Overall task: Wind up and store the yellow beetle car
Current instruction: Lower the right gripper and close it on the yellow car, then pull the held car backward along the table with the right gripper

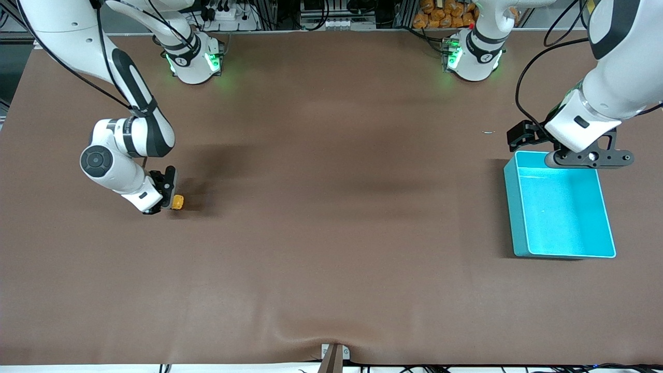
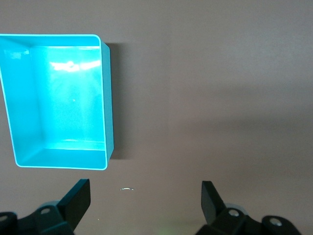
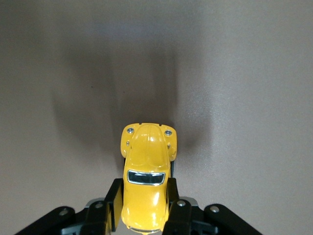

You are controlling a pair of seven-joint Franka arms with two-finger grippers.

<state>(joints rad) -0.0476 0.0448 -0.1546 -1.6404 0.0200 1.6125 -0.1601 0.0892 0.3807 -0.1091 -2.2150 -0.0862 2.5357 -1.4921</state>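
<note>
Brown matting covers the table (image 1: pixel 331 233) from end to end, with both arm bases standing along its edge farthest from the front camera. At the left arm's end sits a turquoise bin (image 1: pixel 559 207), seen to hold nothing. The left gripper (image 1: pixel 523 135) hangs over the bin's rim farthest from the camera, fingers spread wide and gripping nothing (image 2: pixel 144 200); that arm waits.

Toward the right arm's end, the yellow beetle car (image 1: pixel 177 202) is pinched between the closed fingers of the right gripper (image 1: pixel 167 192), low at the mat. In the right wrist view the car (image 3: pixel 145 183) is clamped by its flanks near the tail, bonnet pointing away from the gripper (image 3: pixel 144 205).

Winding is judged to be the step in hand: the wheels would best be kept pressed on the mat and the car drawn straight back along its own length, the grip held square so the body is not twisted free. Whether the wheels touch the mat cannot be told.

No brand, label or lettering can be read anywhere.
</note>
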